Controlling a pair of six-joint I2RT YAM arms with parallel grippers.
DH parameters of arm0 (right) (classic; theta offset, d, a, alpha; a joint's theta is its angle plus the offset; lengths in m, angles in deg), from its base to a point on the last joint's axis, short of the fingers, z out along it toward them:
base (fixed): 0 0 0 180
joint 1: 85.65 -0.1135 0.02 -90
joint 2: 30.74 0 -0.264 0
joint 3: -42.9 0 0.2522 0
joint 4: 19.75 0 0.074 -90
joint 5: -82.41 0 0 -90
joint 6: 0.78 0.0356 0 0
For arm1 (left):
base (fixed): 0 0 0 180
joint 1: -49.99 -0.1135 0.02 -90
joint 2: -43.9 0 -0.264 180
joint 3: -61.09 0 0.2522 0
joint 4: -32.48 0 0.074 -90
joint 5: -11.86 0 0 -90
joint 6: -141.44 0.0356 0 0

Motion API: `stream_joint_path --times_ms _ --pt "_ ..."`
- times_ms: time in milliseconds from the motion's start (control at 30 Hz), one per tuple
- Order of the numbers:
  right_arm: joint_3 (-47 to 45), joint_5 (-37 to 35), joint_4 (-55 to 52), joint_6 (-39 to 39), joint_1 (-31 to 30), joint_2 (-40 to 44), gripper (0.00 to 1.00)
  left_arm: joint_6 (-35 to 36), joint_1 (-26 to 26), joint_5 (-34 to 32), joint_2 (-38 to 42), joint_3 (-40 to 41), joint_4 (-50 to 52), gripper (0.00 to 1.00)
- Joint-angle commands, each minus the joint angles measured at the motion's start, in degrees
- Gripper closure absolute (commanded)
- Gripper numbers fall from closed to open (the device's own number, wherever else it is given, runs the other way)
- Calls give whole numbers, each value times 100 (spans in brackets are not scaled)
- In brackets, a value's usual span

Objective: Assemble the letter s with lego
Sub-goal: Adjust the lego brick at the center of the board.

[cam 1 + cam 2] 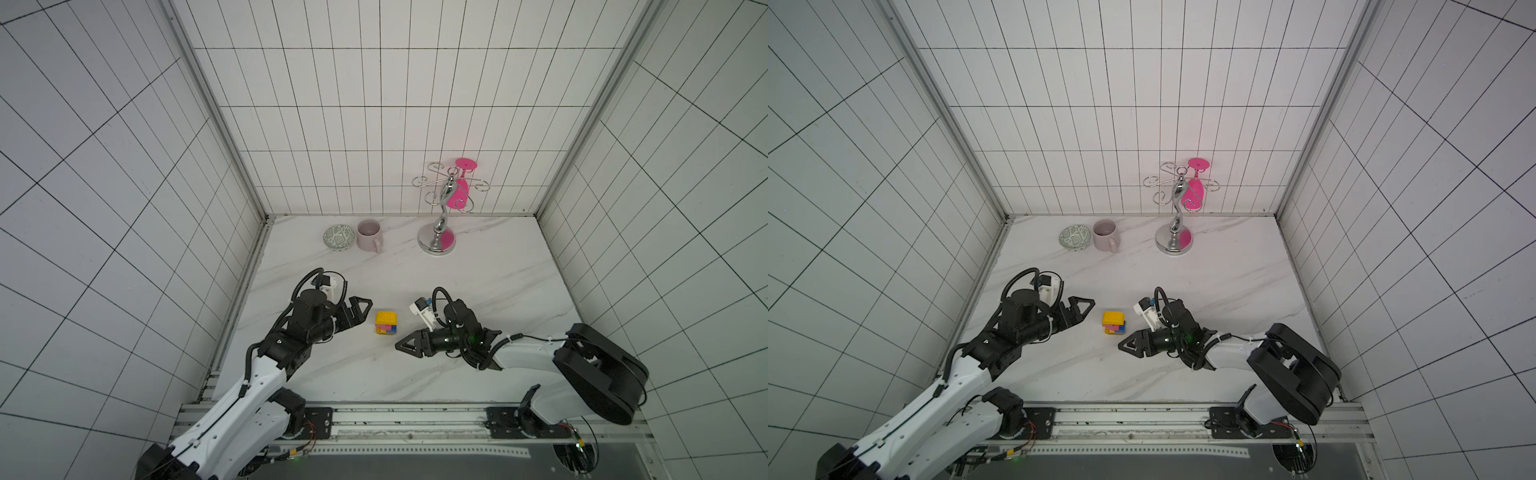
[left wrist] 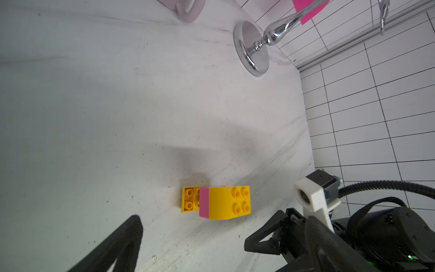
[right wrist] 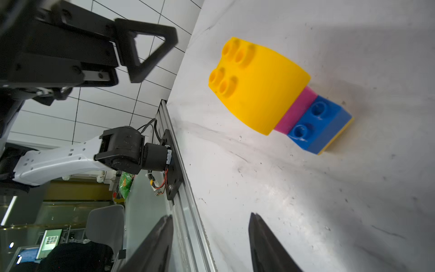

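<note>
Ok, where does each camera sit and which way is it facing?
Top views: overhead, looking down on the white marble table; left tool and right tool show.
Left wrist: low, facing the yellow, pink and blue lego block and chrome stand; both own fingers show.
Right wrist: low, facing the block; both own fingers show.
Shared: the block, in every view.

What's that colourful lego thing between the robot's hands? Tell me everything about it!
The letter s is a small block of shiny plastic studded bricks pressed together: a yellow brick with a curved side and four round studs on top, pink beneath it, a blue brick with two studs showing, and a yellow brick at the bottom. It stands on the white marble table, between the left gripper and the right gripper; neither touches it.
</note>
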State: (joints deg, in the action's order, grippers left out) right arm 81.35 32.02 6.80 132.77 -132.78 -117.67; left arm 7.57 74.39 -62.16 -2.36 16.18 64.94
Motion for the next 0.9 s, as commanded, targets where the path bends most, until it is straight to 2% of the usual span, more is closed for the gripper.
stream_joint_path --times_ms 0,167,433,633,867 --pt "-2 -175 1086 258 -153 -493 68 538 -72 -158 5 -288 177 1" --pt "105 -332 1865 483 -165 -1286 80 970 -166 -145 -194 -602 335 1" --pt "264 -684 2267 357 -141 -1933 81 1259 -208 -221 -226 -844 575 1" --pt "404 -745 2636 397 89 -2417 81 1504 -208 -438 75 -781 618 1" --pt "630 -549 2719 398 548 -2653 81 2274 -219 -264 239 -457 305 1"
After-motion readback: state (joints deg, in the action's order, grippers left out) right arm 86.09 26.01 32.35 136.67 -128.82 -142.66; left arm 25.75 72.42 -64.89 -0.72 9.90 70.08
